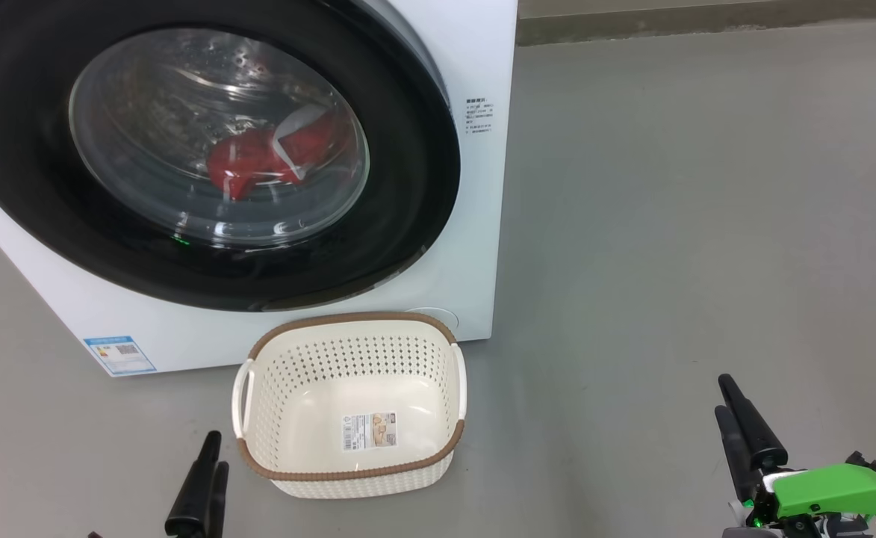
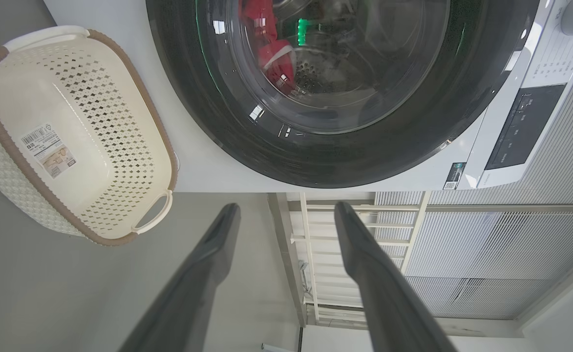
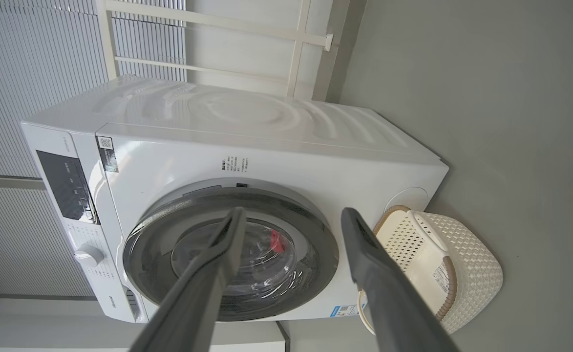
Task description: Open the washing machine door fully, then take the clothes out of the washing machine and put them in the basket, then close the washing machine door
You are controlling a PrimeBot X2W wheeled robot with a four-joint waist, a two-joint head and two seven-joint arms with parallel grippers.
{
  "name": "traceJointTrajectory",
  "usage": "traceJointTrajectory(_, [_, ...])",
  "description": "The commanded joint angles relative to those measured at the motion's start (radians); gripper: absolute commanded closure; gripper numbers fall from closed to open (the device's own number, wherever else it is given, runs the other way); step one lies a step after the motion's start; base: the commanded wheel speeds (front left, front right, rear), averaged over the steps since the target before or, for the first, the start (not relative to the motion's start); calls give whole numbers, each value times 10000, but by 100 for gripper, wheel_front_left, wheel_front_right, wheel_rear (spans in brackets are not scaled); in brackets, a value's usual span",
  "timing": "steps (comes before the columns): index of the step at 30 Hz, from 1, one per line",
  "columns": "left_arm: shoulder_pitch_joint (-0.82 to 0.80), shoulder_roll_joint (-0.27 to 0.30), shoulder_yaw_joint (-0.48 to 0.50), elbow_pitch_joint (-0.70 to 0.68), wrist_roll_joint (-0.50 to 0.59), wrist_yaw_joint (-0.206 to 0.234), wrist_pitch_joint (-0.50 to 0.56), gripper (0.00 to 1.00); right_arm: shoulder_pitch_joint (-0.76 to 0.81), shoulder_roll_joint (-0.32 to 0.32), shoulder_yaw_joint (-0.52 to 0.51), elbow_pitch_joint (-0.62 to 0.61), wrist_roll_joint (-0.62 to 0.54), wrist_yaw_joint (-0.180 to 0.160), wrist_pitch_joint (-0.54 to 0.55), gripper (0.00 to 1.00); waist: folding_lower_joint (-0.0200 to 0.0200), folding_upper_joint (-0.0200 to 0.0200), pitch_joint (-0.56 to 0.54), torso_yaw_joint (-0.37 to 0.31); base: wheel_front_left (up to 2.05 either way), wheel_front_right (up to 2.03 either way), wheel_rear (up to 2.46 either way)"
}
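Grey floor [image 1: 669,224] spreads around the white washing machine [image 1: 482,284], which stands at the far left in your head view. Its door [image 1: 27,187] looks slightly ajar, its right edge off the front, and the red clothes [image 1: 258,161] lie inside the drum, behind the glass. The basket [image 1: 348,359] stands empty on the floor just in front of the machine, below the door. Your left gripper [image 2: 285,211] hangs near, just left of the basket, jaws apart and holding nothing. Your right gripper [image 3: 291,215] is well apart at the near right, jaws also apart and empty. So I judge that nothing is done yet: you must open the door fully, move the clothes into the basket, then close the door.
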Motion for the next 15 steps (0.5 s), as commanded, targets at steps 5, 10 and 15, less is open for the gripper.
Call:
traceJointTrajectory(5, [-386, 182, 49, -378, 811, -19, -226, 0, -607, -193, 227, -223, -662, 1, -260, 0, -1, 0, 28, -8, 0, 0, 0])
traceJointTrajectory(10, [-423, 164, 37, -430, 1353, -21, -345, 0, -677, -204, 322, -244, -1219, 1, -378, 0, -1, 0, 49, -14, 0, 0, 0])
traceJointTrajectory(15, [-464, 146, 43, -505, 2069, -24, -493, 0, -770, -241, 525, -266, -2008, 1, -525, 0, -1, 0, 75, -21, 0, 0, 0])
